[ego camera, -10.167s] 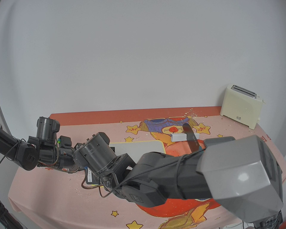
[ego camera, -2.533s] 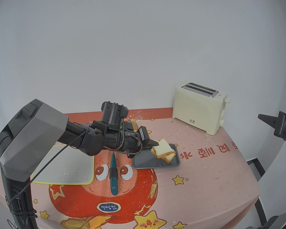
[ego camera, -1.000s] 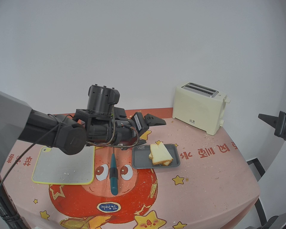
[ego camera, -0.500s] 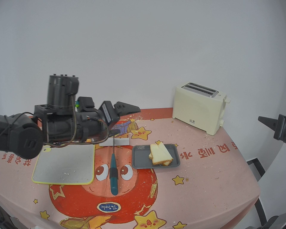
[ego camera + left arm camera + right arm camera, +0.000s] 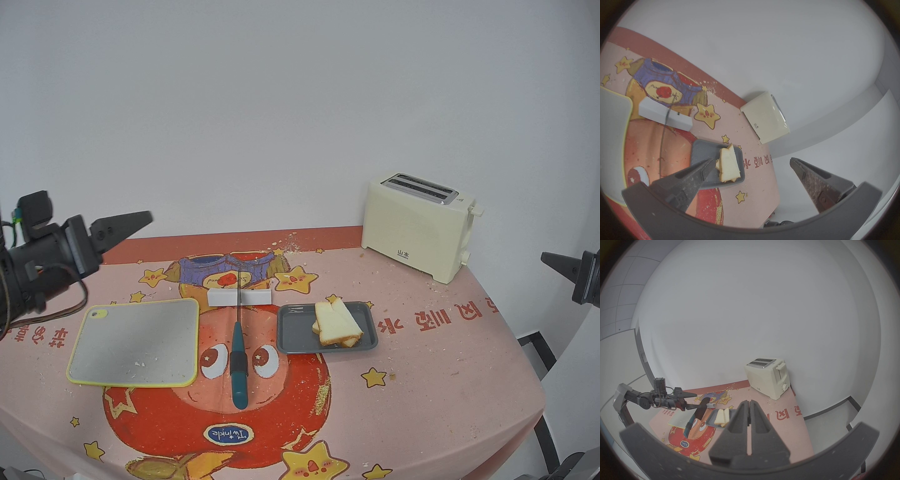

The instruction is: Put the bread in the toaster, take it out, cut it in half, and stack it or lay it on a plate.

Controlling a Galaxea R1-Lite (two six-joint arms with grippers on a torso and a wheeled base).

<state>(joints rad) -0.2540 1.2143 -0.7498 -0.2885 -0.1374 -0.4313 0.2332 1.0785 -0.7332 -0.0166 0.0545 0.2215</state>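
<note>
And that looks like the job wrapped up: the bread (image 5: 336, 322) is lying cut on the grey plate (image 5: 294, 340) near the middle of the table (image 5: 437, 375). It's 2 pale pieces as far as I can tell, overlapping and leaning on each other in the plate's right half, the left half bare. Over at the far right corner the toaster (image 5: 415, 225) stands with nothing poking out of its 2 slots, so toasting and lifting out read as done. The knife (image 5: 238, 369) is laid down just left of the plate, handle toward the near edge, blade propped on a small white rest (image 5: 219, 297). The cutting board (image 5: 137, 340) toward the left edge carries just a few crumbs (image 5: 139, 362), so the cutting reads as finished too. The left gripper (image 5: 753, 162) hangs raised off the far left corner, fingers spread wide with nothing between them. The right gripper (image 5: 749, 405) sits out past the right edge, well apart from everything, its fingers pressed together on nothing. My call: no step left to do here
</note>
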